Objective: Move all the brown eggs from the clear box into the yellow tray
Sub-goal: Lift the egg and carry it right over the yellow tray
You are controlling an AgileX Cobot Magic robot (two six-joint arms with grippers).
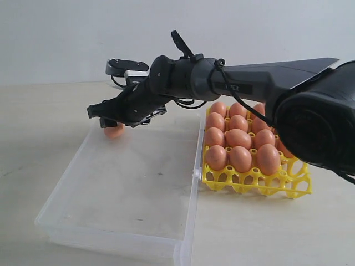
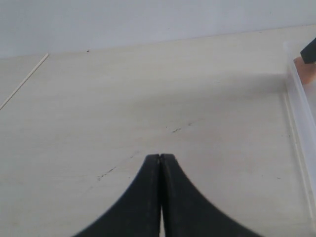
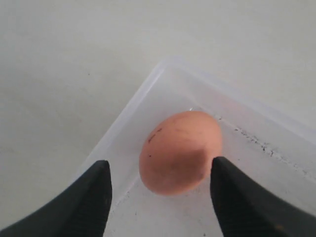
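— Hovering right over it: the right gripper (image 3: 158, 167) is spread wide, holding nothing, straddling the lone brown egg (image 3: 180, 150).
— Where does that egg sit?
— Far left corner of the clear box (image 1: 127, 188), tucked close to both walls, just below the jaws. It's on its side, with its long axis slanting across the gap, I'd say.
— And the left gripper (image 2: 160, 158)?
— Pinched shut, empty, over bare table (image 2: 98, 98) outside the box wall. The right arm's the nearer one.
— How does the egg look?
— Smooth, orange-brown, a few dark specks, no crack I can see. The other brown eggs (image 1: 238, 138) sit in the yellow tray (image 1: 260, 187) by the box's right edge.
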